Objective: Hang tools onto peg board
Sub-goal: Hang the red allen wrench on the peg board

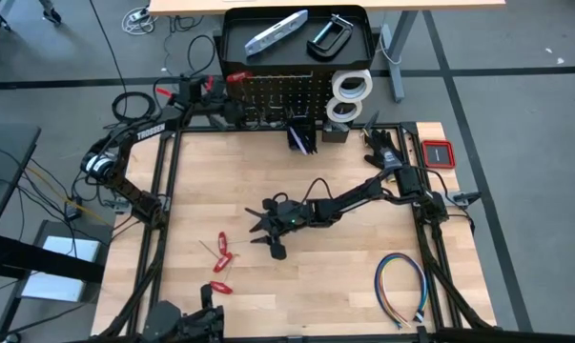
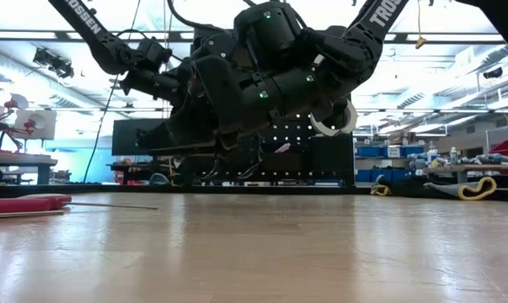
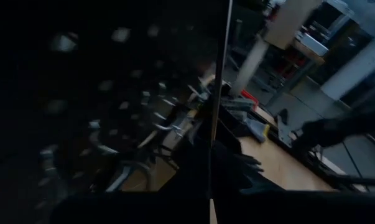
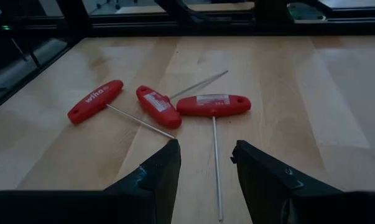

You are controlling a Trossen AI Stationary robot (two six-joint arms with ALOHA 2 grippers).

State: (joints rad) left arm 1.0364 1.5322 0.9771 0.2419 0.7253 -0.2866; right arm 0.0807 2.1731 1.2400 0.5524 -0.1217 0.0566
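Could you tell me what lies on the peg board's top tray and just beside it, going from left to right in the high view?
Silver bar-shaped tool → black C-clamp → white tape rolls, hanging at the peg board's right edge.

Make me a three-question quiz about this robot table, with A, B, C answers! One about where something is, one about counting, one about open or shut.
1. Where do the white tape rolls hang?
A. on the peg board
B. on the wooden table
C. in a gripper

2. How many red-handled hand tools lie on the table?
A. one
B. three
C. five

3. How are the right gripper fingers?
A. shut tight
B. open, holding nothing
C. shut on a tool

Answers:
1. A: the high view shows them at the board's right side.
2. B: the right wrist view shows three red handles.
3. B: bare table shows between the fingers.
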